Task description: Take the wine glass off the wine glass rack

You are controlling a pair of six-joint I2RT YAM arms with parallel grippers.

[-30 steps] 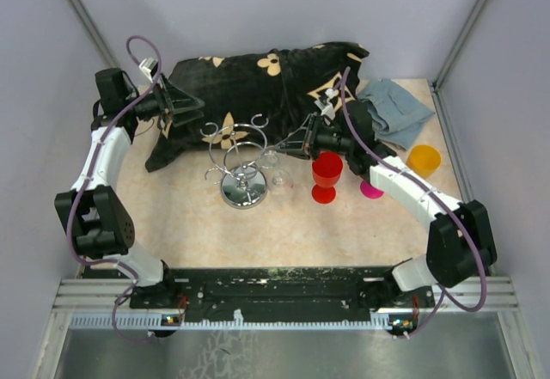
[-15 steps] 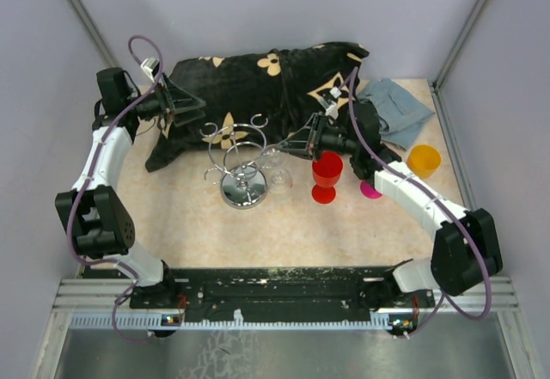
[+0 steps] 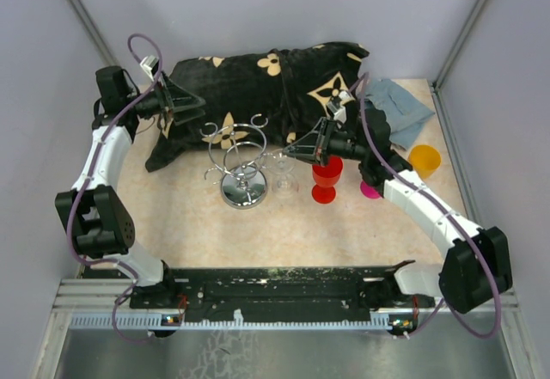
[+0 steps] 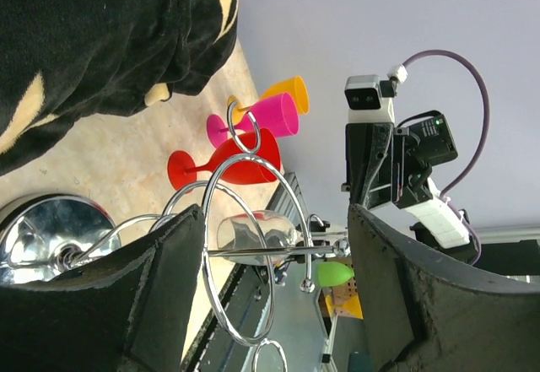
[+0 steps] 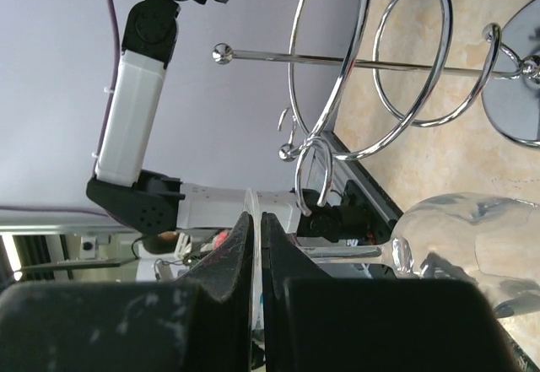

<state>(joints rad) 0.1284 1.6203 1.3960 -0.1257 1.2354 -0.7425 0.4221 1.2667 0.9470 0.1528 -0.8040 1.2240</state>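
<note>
The chrome wine glass rack [image 3: 241,166] stands on its mirrored disc base, left of centre. The clear wine glass [image 3: 283,175] hangs bowl down just right of the rack's right arm tip. My right gripper [image 3: 292,150] is shut on the glass's thin foot. In the right wrist view the gripper [image 5: 256,220] pinches the foot edge-on. There the stem runs right to the bowl [image 5: 477,250], and the rack's loops [image 5: 413,60] are above it. My left gripper [image 3: 196,102] is open and empty over the pillow. In its own view [image 4: 277,213] it looks at the rack [image 4: 245,245] and the glass [image 4: 256,234].
A black pillow with tan flowers [image 3: 258,87] lies behind the rack. A red plastic goblet [image 3: 326,175] stands just right of the glass, with a pink cup [image 3: 371,189] under my right arm and an orange cup [image 3: 424,159] beyond. A grey cloth [image 3: 397,108] lies at the back right.
My right gripper has moved right, away from the rack, taking the wine glass with it. The left arm has not moved.
</note>
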